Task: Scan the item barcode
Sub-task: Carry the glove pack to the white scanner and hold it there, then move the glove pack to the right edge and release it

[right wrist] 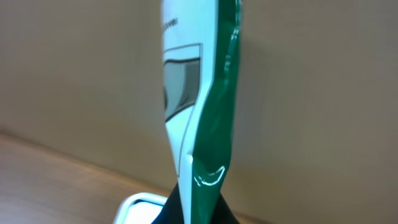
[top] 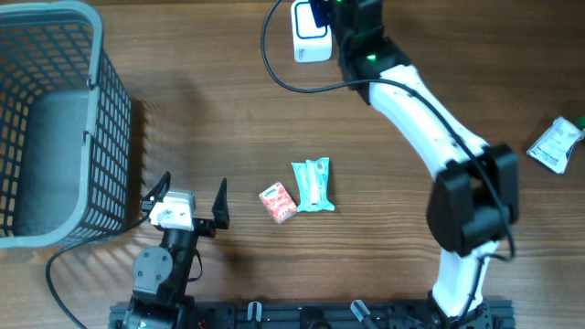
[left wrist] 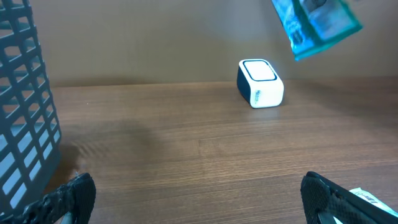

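- Green-and-white packet (right wrist: pixel 205 106), held upright in the air and pinched at its lower edge; from the left wrist camera, seen as a teal-blue wrapper high above the tabletop.
- Right gripper (right wrist: pixel 196 214), fingers clamped tight on the packet's bottom, arm stretched to the far side of the table.
- White scanner (top: pixel 311 37), a small rounded box with a dark-framed window on top, standing on the wood just below and beside the raised packet.
- Black cable (top: pixel 274 64), looping from the right gripper along its arm.
- Near mid-table, lying flat and side by side: a small red sachet (top: pixel 277 202) and a teal pack (top: pixel 313 185), edges close or touching.
- White pouch (top: pixel 556 144), alone at the right edge, well apart from the rest.
- Left gripper (top: pixel 194 187), low at the near edge, fingers spread fully wide with nothing between them.
- Grey mesh basket (top: pixel 110 110), filling the left end of the table, just beside the left gripper.
- Table (top: pixel 183 119): brown wood-grain planks, matte, with soft shadows under the arms.
- Plain tan wall (left wrist: pixel 124 37), rising straight from the table's far edge.
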You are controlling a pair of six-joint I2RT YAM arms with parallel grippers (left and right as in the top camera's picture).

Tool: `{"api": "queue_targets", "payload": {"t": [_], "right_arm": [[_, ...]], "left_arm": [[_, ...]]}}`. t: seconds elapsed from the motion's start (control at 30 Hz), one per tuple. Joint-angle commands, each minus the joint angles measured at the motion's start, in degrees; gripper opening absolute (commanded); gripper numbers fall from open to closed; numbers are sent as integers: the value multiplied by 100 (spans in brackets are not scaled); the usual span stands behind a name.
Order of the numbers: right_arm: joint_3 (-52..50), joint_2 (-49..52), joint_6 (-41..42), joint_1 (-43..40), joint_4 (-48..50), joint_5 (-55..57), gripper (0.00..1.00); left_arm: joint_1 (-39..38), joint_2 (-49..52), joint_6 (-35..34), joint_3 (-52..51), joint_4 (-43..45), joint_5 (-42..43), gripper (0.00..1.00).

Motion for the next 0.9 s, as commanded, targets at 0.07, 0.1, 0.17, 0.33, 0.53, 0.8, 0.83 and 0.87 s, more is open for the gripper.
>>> {"api": "queue_targets", "payload": {"t": [0.07, 0.1, 0.17, 0.33, 0.53, 0.8, 0.83, 0.87], "right_arm": [[83, 861, -1482, 413, 1231, 787, 5], [83, 1084, -1794, 549, 1576, 887, 4], [83, 1388, -2120, 682, 1996, 1064, 5], [83, 2188, -3362, 922, 2988, 1853, 5], [140, 2208, -3517, 1325, 3180, 1808, 5], [514, 2074, -3773, 1604, 3727, 3423, 4], [518, 1950, -4044, 1572, 3847, 3794, 4], [518, 1733, -4535, 1460, 3969, 4417, 4]], "left_arm": [[-20, -20, -35, -22, 15, -35, 100], [-20, -20, -35, -22, 15, -35, 100], [-20, -20, -35, -22, 15, -37, 100], [-20, -20, -35, -22, 15, -35, 100], [-20, -17, -35, -22, 15, -35, 100], [-20, -15, -35, -22, 15, -35, 100], [-20, -15, -35, -22, 15, -35, 100], [-20, -15, -35, -22, 15, -35, 100]]}}
